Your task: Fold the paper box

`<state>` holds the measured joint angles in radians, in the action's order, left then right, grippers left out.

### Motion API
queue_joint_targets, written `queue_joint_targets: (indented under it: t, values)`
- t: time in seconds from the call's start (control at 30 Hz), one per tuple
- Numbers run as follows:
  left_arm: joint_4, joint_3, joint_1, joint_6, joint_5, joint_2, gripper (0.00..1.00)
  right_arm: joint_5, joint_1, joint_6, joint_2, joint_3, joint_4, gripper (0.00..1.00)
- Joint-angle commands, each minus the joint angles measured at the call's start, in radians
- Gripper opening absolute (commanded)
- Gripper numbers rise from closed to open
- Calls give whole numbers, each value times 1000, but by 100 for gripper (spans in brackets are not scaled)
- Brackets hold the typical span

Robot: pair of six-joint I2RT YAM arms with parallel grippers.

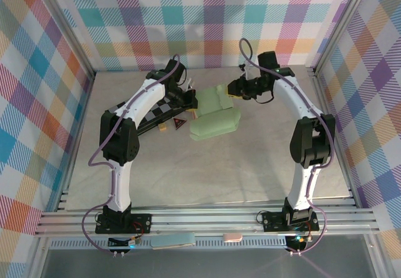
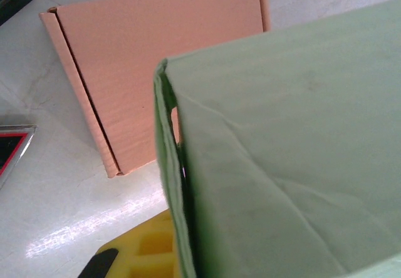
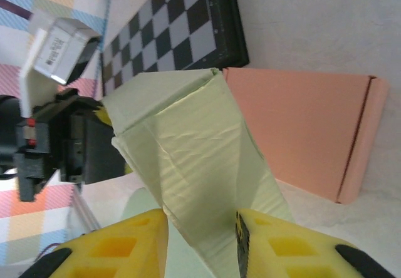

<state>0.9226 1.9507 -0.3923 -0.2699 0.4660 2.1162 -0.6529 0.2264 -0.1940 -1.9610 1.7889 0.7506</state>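
Paper box point(image 1: 216, 98): pale green, partly folded, lifted off the table point(image 1: 188, 171) at the far middle, between my two arms. Creased panels show close up from both wrists point(image 2: 294, 134) point(image 3: 188, 146), with one corner edge upright

Left gripper point(image 1: 190, 99): closed down thin on the box's left wall. From my left wrist one yellow finger point(image 2: 141, 250) lies right against that wall. From my right wrist I see this gripper point(image 3: 106, 124) at the box's far edge

Right gripper point(image 1: 233, 90): at the box's right side. Its jaws point(image 3: 200, 247) are partly apart, astride a folded green panel. Both yellow fingers point(image 3: 106, 247) sit close to it, but I cannot tell whether they press it

Second box point(image 1: 214, 126): closed and flat on the table, under the held one. It reads salmon pink from the wrists point(image 2: 163, 59) point(image 3: 294, 128)

Checkerboard point(image 1: 156, 110): flat on the table under my left arm, also seen beyond the green box point(image 3: 182, 27)

Red triangle card point(image 1: 179, 124): on the table between the checkerboard and the second box
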Motion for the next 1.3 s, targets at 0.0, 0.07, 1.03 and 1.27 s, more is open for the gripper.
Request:
queue_joint_targets:
  t: [0.0, 0.07, 1.03, 1.27]
  values:
    - [31, -9, -17, 26, 15, -58, 0, 149, 36, 63, 4, 43, 67, 33]
    - [35, -10, -19, 29, 10, -62, 0, 210, 56, 74, 2, 54, 79, 30]
    - [74, 8, -49, 50, -24, -71, 0, 777, 215, 80, -18, 126, 104, 8]
    - [78, 8, -51, 50, -23, -73, 0, 775, 208, 81, -45, 167, 110, 11]
